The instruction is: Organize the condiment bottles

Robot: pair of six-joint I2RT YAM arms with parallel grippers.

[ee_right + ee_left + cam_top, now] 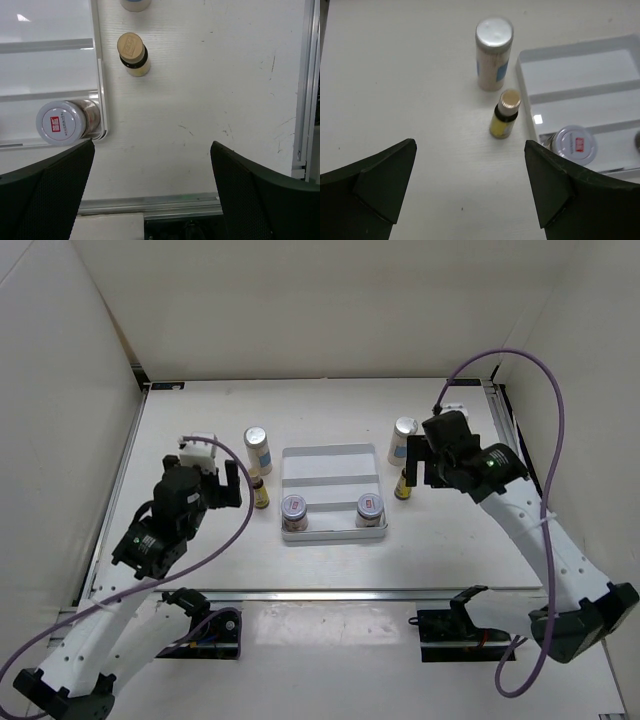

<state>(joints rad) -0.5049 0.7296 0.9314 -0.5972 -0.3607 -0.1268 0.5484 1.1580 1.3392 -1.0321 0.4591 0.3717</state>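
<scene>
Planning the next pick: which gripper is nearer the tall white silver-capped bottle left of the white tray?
Left. The left gripper sits just near-left of the tall white bottle; the right gripper is beyond the white tray, on its right side.
</scene>
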